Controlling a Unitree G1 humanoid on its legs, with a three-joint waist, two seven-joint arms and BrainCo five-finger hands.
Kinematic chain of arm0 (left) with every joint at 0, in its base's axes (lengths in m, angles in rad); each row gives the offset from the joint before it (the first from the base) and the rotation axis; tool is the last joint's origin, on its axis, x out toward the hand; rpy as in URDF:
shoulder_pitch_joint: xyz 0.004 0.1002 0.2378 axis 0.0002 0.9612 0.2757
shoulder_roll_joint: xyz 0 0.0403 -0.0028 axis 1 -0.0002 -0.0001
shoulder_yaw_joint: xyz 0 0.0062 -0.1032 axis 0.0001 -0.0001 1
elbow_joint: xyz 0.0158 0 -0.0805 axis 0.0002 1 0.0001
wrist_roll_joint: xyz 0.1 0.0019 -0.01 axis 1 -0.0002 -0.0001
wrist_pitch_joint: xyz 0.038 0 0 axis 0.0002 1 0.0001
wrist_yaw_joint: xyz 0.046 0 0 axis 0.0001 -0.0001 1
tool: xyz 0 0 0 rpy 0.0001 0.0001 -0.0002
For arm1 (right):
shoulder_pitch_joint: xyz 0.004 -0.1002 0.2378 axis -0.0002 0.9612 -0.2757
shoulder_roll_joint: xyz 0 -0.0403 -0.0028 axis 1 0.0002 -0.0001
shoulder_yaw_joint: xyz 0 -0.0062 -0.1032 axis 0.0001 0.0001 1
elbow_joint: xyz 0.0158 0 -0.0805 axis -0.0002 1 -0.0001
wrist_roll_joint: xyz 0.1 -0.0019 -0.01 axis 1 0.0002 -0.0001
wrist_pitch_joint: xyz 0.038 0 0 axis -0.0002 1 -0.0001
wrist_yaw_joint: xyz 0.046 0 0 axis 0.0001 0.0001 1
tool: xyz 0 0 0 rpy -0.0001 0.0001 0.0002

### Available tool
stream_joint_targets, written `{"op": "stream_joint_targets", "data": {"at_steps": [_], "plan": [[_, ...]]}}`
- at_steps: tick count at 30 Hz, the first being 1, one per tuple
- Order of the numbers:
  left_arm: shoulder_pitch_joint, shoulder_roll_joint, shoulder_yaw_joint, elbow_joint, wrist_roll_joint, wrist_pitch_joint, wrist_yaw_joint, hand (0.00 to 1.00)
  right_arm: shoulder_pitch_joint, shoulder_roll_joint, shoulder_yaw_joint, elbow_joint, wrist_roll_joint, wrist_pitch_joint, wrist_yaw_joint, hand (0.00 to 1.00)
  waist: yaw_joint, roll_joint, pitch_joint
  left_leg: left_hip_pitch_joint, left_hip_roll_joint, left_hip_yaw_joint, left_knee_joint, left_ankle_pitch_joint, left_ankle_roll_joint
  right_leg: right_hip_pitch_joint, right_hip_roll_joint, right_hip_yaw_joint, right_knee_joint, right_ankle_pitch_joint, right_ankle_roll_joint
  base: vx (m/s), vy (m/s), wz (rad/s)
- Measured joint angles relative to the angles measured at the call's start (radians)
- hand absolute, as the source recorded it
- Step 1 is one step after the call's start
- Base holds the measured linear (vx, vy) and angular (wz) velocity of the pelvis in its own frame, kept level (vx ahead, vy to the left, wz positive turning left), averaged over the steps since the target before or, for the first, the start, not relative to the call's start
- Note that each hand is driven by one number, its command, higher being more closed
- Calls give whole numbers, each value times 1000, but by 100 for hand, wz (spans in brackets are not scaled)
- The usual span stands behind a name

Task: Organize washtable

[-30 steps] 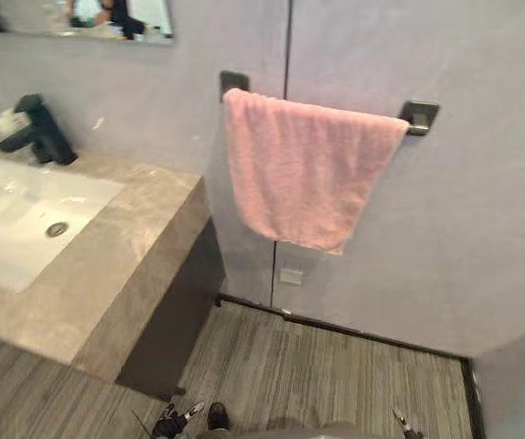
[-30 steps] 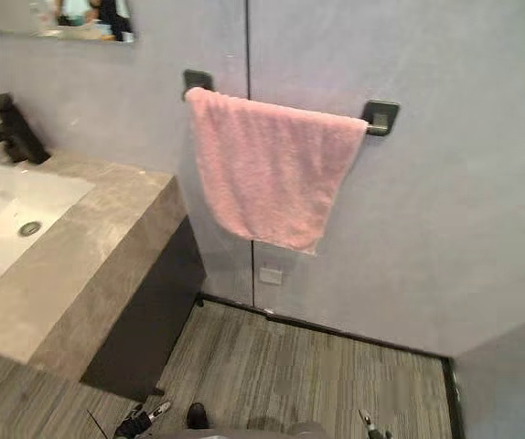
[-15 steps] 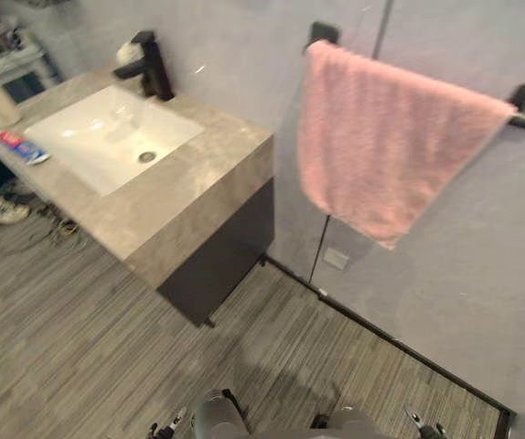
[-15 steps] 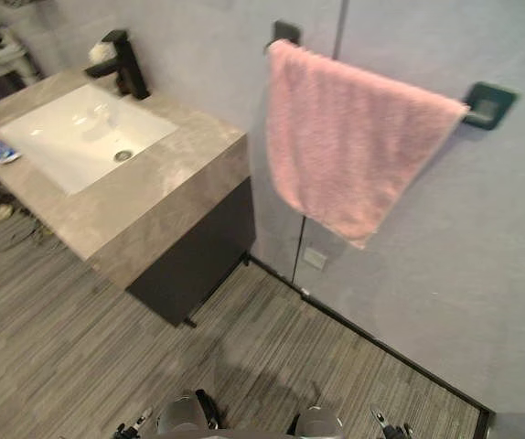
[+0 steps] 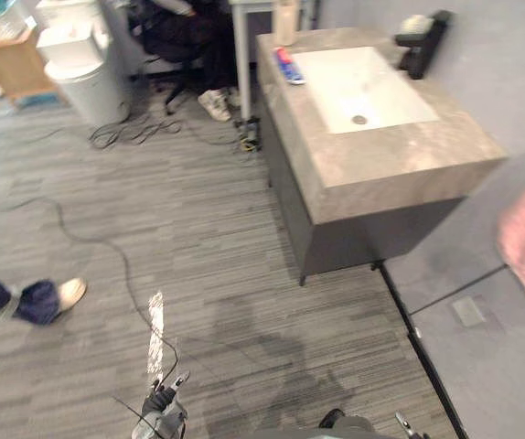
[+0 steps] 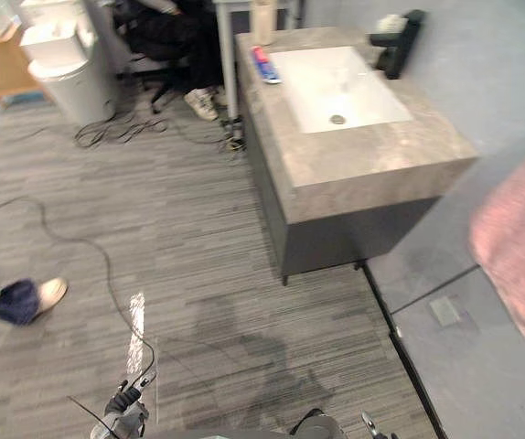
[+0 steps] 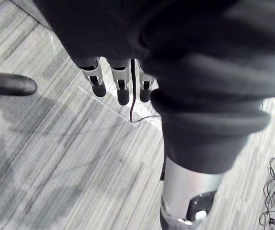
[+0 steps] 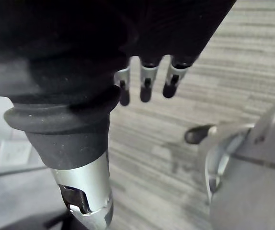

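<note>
The washtable (image 5: 400,169) is a grey stone counter at the upper right, with a white sink (image 5: 363,87) set into it. A black faucet (image 5: 424,41) stands at the sink's far side. A red and blue toothpaste tube (image 5: 286,66) lies on the counter's left end, and a beige cup (image 5: 286,16) stands behind it. A pink towel (image 6: 519,247) hangs at the right edge. My left hand (image 7: 122,88) hangs low over the floor, fingers straight, holding nothing. My right hand (image 8: 146,86) hangs the same way on the other side, far from the washtable.
A white toilet with a white box on it and a wooden box (image 5: 11,59) stand at the top left. A seated person (image 5: 176,27) is behind the counter's left end, one shoe (image 5: 215,103) on the floor. Another person's foot (image 5: 48,297) is at the left. Cables (image 5: 134,133) lie on the carpet.
The camera has swung left and down: the towel has slid to the right edge, and the whole washtable and a wide stretch of floor have come into view. Nothing was handled.
</note>
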Motion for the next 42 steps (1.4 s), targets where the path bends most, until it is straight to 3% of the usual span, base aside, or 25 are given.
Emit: {"op": "stream_joint_targets", "data": {"at_steps": [1,2,3,4,7,9,10,11,12,13,14,15,17,19,20,21,22,23,27,34,35,38,40,41,42], "plan": [[9,0,-27,3,13,0,-1,0,1,0,17,-2,-2,1,-1,0,0,12,1,4,1,-18,-3,-2,5,-25,-16,16,50,-9,12,-34,58,27],[9,6,-32,12,35,0,-1,0,2,16,30,-18,-11,3,-1,0,-2,23,4,-5,23,-23,5,-2,5,-21,62,60,-84,-19,51,-46,4,21],[8,12,-32,13,44,0,-2,0,5,26,30,-28,-18,3,-2,0,-4,16,5,-14,21,-24,12,-3,5,-16,91,79,-148,37,31,-75,-55,20],[-12,7,-26,34,68,-1,-3,0,6,23,30,-29,-38,3,-5,0,3,1,17,-21,10,-26,29,-28,2,-1,83,56,-174,111,14,-53,-23,26],[-19,-60,-26,58,107,1,-19,0,5,-10,48,-33,-73,4,-21,0,-1,38,35,-8,-9,-11,-2,-35,8,-12,34,61,-100,110,15,8,105,28],[-13,-66,-22,68,119,1,-18,0,7,-4,45,-39,-93,7,-22,0,1,39,38,-4,-19,-20,14,-39,18,-30,-3,166,-4,111,14,10,138,44],[-6,-59,-23,68,120,-4,-12,0,11,8,46,-50,-100,7,-24,0,0,30,36,-3,-28,-40,16,-44,26,-55,-13,303,63,111,12,23,72,59],[-2,-51,-24,66,127,-9,1,0,12,11,50,-49,-105,8,-25,0,3,27,34,-7,-18,-65,13,-52,39,-97,25,471,104,63,20,52,50,65],[-2,-33,-23,67,129,-9,4,0,10,21,56,-48,-112,8,-24,0,1,11,31,-13,-6,-83,14,-52,39,-108,59,547,112,15,27,105,-116,55],[-2,-11,-23,70,134,-8,8,0,7,33,64,-49,-124,7,-23,0,0,-10,31,-26,1,-110,16,-52,38,-110,119,608,84,-44,35,105,-204,62],[2,11,-22,72,149,-8,15,0,6,53,67,-49,-136,6,-22,0,2,-45,29,-47,2,-124,36,-53,36,-62,185,622,-35,-42,26,91,-204,48],[19,6,-15,73,159,-7,20,0,-2,54,70,-36,-147,3,-21,0,7,-57,24,-50,-2,-132,38,-53,34,-27,190,605,-84,-41,30,91,-100,39],[22,-41,-18,67,159,-8,21,0,-2,28,79,-30,-164,0,-20,0,-1,-30,25,-43,5,-145,28,-43,31,-12,194,601,-69,-42,29,136,8,40],[8,-83,-29,46,159,-11,23,0,1,-13,100,-36,-200,3,-17,0,0,12,47,-22,33,-158,48,-32,37,-76,190,606,93,-64,18,103,-45,27],[10,-85,-33,43,147,-24,23,0,9,-16,107,-44,-207,1,-20,0,-2,32,42,-19,65,-156,57,-32,33,-80,247,661,-25,-116,43,119,-157,12],[11,-44,-27,42,135,-35,25,0,13,12,121,-47,-215,0,-21,0,2,-43,35,-26,30,-150,80,-41,21,-47,257,705,-250,71,4,133,-183,21],[-3,-36,-17,52,128,-33,31,0,7,14,130,-42,-216,0,-21,0,-1,-41,43,-24,45,-157,88,-55,7,-30,261,701,-254,69,21,120,-101,21],[-8,-52,-17,42,104,-42,32,0,5,10,134,-29,-216,-2,-23,0,-1,-30,36,-29,35,-161,65,-65,9,-38,268,698,-253,79,9,71,-22,22],[-6,-90,-15,25,69,-60,24,0,1,-1,135,-29,-209,-3,-28,0,4,-30,34,-16,-8,-161,3,-56,22,-41,266,688,-257,78,11,-6,38,6],[17,-53,-14,8,55,-72,28,0,2,8,146,-32,-181,-3,-33,0,8,-44,25,-21,-71,-165,2,-68,43,-44,202,681,-252,78,32,-80,63,3],[24,-49,-14,4,51,-72,28,0,1,11,146,-33,-174,-3,-39,0,14,-51,23,-22,-85,-164,2,-73,49,-64,183,680,-216,56,66,-68,68,5],[23,-50,-14,3,39,-72,28,0,9,16,142,-63,-154,-7,-43,0,15,-67,29,-23,-133,-198,-7,-97,74,-124,101,657,-43,-33,95,-17,89,32],[26,-51,-14,4,38,-73,30,0,6,14,143,-69,-153,-13,-43,0,16,-66,33,-18,-152,-248,-22,-112,98,-177,53,626,116,-40,87,0,105,56],[25,-51,-14,4,37,-73,37,0,3,16,150,-70,-153,-21,-42,0,3,-57,47,-4,-154,-286,-27,-117,111,-245,27,628,277,-16,42,31,76,62],[29,-52,-12,6,34,-73,45,0,3,14,140,-74,-134,-27,-42,0,0,-29,60,17,-120,-308,-20,-124,120,-272,65,637,300,-60,25,81,59,56]]}}
